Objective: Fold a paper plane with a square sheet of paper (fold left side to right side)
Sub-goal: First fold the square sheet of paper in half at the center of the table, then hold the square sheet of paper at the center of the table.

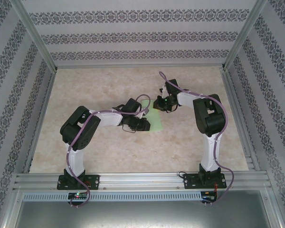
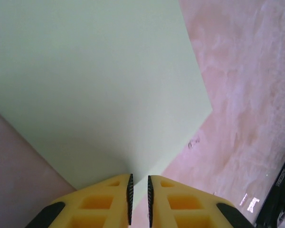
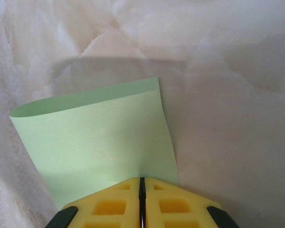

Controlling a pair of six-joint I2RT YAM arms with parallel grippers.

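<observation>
The square sheet of paper [image 1: 156,118] is light green and lies mid-table between both arms. In the right wrist view the paper [image 3: 99,137] curls over on itself, its upper layer stopping just short of the far edge. My right gripper [image 3: 142,180] is shut on its near edge, and from above it [image 1: 160,103] sits at the sheet's far end. My left gripper [image 1: 145,124] is at the sheet's left side. Its jaws [image 2: 139,183] stand a narrow gap apart, and a corner of the paper [image 2: 95,85] reaches into that gap.
The marbled beige table [image 1: 109,152] is bordered by aluminium rails [image 1: 142,179] at the near edge and patterned walls on the other sides. The black body of the right arm [image 2: 280,194] shows at the left wrist view's lower right corner.
</observation>
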